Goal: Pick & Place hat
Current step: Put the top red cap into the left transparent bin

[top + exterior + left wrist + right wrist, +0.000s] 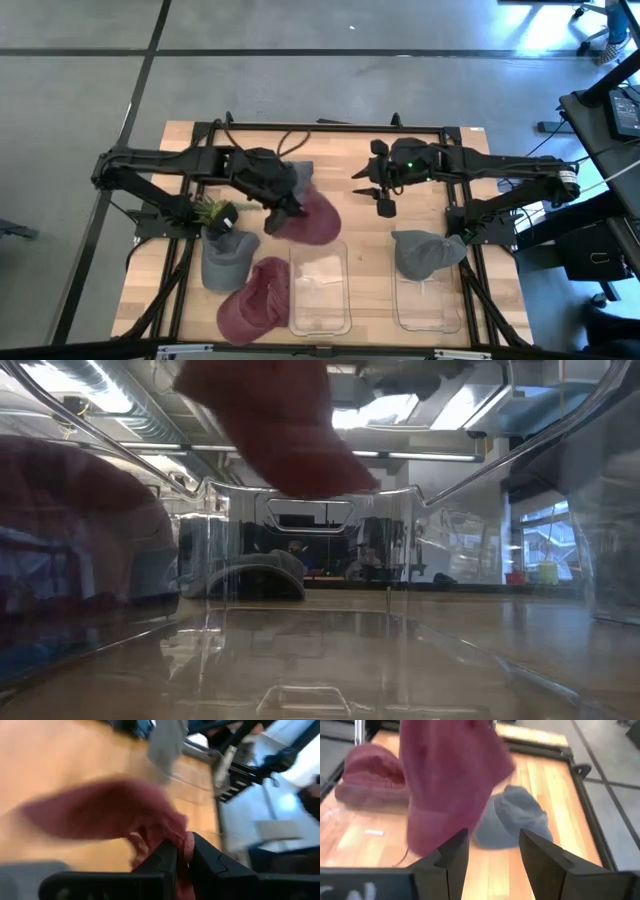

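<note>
Left gripper (297, 212) pinches red hat (312, 218), hanging below.

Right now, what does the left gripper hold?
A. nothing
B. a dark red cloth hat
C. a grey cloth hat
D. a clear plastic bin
B: the left gripper is shut on the dark red cloth hat, whose fabric is pinched between its fingers in the left wrist view.
</note>
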Robot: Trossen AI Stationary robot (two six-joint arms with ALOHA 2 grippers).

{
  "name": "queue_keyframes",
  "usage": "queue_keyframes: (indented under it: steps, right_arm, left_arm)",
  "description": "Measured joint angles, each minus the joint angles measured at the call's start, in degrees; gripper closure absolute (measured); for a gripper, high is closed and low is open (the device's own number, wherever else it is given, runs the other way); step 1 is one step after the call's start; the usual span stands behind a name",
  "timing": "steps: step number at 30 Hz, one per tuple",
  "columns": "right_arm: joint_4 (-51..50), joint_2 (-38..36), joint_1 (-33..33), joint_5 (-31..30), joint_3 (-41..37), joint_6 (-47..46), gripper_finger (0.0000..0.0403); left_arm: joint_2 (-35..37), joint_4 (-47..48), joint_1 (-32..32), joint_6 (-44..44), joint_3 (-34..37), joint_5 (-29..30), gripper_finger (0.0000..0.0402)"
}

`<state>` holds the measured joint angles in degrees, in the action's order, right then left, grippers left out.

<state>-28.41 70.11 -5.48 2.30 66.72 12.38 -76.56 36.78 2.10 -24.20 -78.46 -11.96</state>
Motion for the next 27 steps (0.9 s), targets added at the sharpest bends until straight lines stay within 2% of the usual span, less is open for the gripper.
queue_keyframes:
  steps: [4, 9, 15, 20, 23, 27]
  right_arm:
    - [-2.9, 0.3, -0.1, -2.5, 0.0, 0.3, 0.023]
    - [-7.1, 0.4, -0.1, -7.2, -0.1, 0.3, 0.023]
    - [-9.2, 0.4, -0.1, -7.8, -0.1, -0.1, 0.023]
    - [-9.7, 0.4, -0.1, -7.7, -0.1, -1.7, 0.023]
    - [-9.6, 0.4, -0.1, -7.7, -0.1, -1.7, 0.023]
    - [-9.1, 0.4, -0.1, -7.7, -0.1, -1.9, 0.023]
  left_arm:
    - [-4.1, 1.7, 1.7, -4.0, -4.9, -9.5, 0.0377]
    - [-9.2, 6.2, 4.1, 1.0, -10.9, -20.3, 0.0377]
    - [-14.2, 14.8, 6.3, 11.9, -17.7, -21.6, 0.0377]
    - [-17.2, 15.5, 6.5, 25.4, -18.2, -26.8, 0.0373]
    - [-18.8, 18.5, 5.7, 32.1, -18.2, -27.6, 0.0376]
    - [-20.3, 20.7, 4.3, 35.7, -18.1, -29.1, 0.0376]
